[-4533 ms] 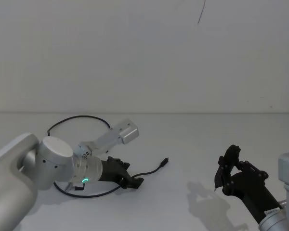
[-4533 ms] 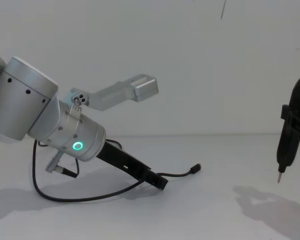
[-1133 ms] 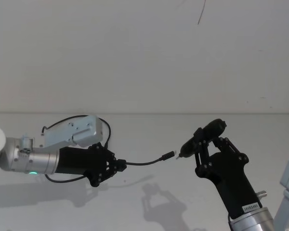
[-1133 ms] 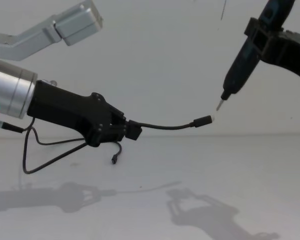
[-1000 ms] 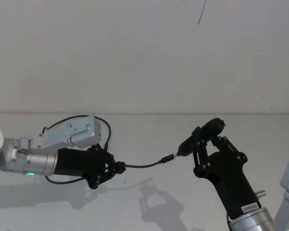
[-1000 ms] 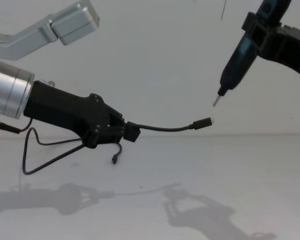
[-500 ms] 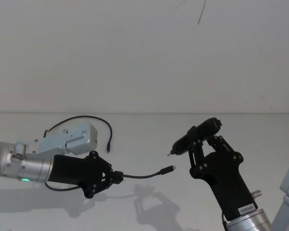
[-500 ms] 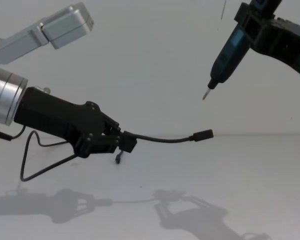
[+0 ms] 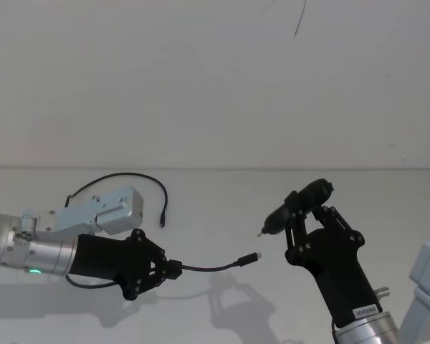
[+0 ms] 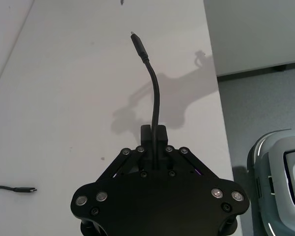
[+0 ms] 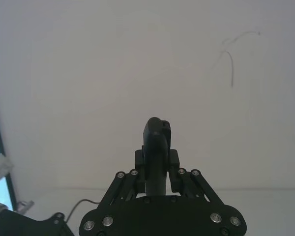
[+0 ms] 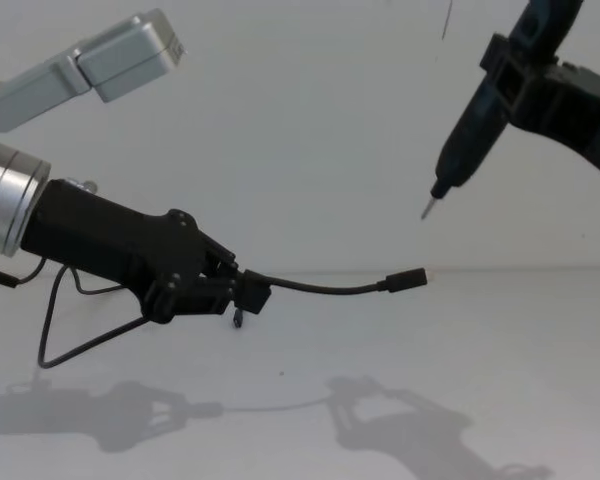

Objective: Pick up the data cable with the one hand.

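Data cable (image 9: 211, 269) clamped between the fingers of our left gripper (image 9: 173, 270).
We saw its plug (image 9: 251, 258) jutting toward the right gripper (image 9: 304, 208), which gripped a pin-tipped tool (image 9: 276, 220).

One marking is present: a small white label (image 9: 363, 312) on the black body of the right gripper (image 9: 301, 208), at the end next to the silver wrist cylinder (image 9: 369, 334). The label carries a single line of dark characters printed across the body. The characters are too small to be read. No other text, number, brand mark or sign is legible.
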{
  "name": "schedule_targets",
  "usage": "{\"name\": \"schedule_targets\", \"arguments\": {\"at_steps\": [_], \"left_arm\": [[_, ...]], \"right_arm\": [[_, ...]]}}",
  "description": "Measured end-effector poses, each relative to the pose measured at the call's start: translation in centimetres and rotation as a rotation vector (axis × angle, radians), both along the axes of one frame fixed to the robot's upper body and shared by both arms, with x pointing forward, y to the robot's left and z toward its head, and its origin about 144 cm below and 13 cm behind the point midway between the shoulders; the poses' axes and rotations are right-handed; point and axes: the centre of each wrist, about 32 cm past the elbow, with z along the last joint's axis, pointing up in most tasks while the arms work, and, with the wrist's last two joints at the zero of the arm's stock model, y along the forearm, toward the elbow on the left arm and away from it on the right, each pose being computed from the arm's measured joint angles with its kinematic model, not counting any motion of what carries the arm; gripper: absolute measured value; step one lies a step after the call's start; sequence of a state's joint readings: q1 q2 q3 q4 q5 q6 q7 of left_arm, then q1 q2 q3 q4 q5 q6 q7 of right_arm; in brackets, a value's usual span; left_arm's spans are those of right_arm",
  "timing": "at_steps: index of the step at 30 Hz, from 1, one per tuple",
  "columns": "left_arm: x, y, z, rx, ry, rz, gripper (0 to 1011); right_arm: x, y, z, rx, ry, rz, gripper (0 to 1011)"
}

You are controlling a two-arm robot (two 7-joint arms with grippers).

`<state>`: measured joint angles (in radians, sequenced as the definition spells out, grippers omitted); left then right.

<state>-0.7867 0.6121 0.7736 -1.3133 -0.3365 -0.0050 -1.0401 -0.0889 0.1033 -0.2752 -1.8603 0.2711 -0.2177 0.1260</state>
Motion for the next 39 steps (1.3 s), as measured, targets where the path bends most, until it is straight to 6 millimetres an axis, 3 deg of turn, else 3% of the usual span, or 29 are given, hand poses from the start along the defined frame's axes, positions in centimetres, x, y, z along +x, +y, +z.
{"name": "schedule_targets", "arguments": {"at_steps": [39], "left_arm": [[-0.08, 0.06, -0.05, 0.002, 0.007, -0.005, 50]], "right_arm": [[-0.07, -0.40, 0.20, -0.052, 0.160, -0.080, 263]]}}
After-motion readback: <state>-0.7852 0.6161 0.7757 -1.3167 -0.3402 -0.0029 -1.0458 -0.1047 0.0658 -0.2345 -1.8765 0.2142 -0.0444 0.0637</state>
